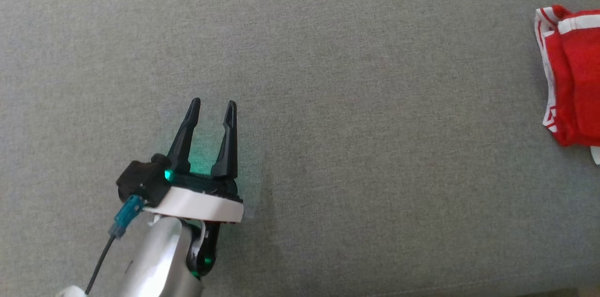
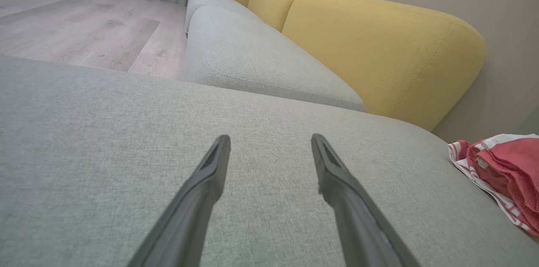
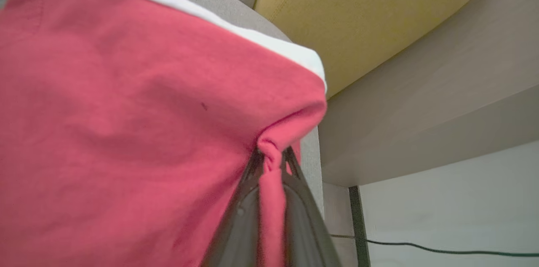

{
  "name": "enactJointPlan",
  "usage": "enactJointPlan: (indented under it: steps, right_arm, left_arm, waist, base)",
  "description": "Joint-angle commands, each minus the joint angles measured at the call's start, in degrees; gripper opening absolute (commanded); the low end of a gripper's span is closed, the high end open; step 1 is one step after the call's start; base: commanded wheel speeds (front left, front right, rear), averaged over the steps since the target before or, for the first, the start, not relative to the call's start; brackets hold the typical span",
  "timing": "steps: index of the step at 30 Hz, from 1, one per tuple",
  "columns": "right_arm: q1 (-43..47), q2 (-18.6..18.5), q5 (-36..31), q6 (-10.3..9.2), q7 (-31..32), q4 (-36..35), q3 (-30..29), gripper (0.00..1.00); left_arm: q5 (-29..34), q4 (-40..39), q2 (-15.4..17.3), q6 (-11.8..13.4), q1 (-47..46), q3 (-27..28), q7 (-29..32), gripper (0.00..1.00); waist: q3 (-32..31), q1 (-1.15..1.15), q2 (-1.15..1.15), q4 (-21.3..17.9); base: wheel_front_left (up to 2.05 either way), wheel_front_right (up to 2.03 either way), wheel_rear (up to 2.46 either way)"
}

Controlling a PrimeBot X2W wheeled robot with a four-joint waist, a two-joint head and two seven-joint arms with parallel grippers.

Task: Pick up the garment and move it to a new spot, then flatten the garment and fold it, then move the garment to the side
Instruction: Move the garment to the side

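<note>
Nearest me, the left gripper (image 1: pixel 213 102) hovered over the bare grey seat cushion (image 1: pixel 328 53), its jaws spread wide and holding nothing. Farther off, at the right end of that cushion, lay the garment (image 1: pixel 576 77), a red, white-trimmed bundle. The right gripper (image 3: pixel 273 161) had its jaws nipped tight on a twisted pinch of the red cloth. To my eye the step in hand was shifting the garment. Doing it well would mean keeping that pinch firm and raising the cloth enough that it did not drag and come undone. It should be set down well in from the cushion's edge, with the idle left arm kept clear. Beyond rose the yellow backrest (image 2: pixel 379 48).
</note>
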Motion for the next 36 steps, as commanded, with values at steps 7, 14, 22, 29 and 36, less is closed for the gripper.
enactJointPlan:
  steps: [7, 14, 22, 29, 36]
  right_arm:
    - [1.14, 0.96, -2.04, 0.39, -0.26, -0.56, -3.77, 1.0]
    - [1.02, 5.62, -4.2, 0.39, -3.67, -5.65, -7.26, 1.0]
    - [4.23, 16.48, -2.49, 0.39, -7.24, -17.78, -7.42, 1.0]
    - [13.35, 27.09, -1.75, 0.39, -10.41, -25.62, -9.06, 1.0]
    - [20.57, 36.25, -0.17, 0.39, -11.88, -27.65, -11.32, 1.0]
  left_arm:
    - [0.6, -0.78, 0.28, -0.33, -1.08, 1.66, -0.46, 1.0]
    - [0.35, -0.6, 0.28, -0.33, 0.65, 2.6, -0.46, 1.0]
    - [1.42, -2.93, 0.28, 0.09, 4.29, 6.6, -0.46, 1.0]
    - [3.43, -5.48, 0.28, 1.03, 7.8, 7.74, -0.46, 1.0]
    - [3.96, -6.53, 0.28, 1.23, 10.47, 8.56, -0.46, 1.0]
  waist:
    - [-1.42, -0.01, 0.0, -0.42]
    - [-5.99, -0.01, 0.0, -0.9]
    - [-13.16, -0.01, 0.0, -0.87]
    - [-17.15, -0.01, 0.0, 0.07]
    - [-18.51, -0.01, 0.0, 0.86]
  base:
    - [0.0, 0.0, 0.0]
    - [0.0, 0.0, 0.0]
    - [0.0, 0.0, 0.0]
    - [0.0, 0.0, 0.0]
    - [0.0, 0.0, 0.0]
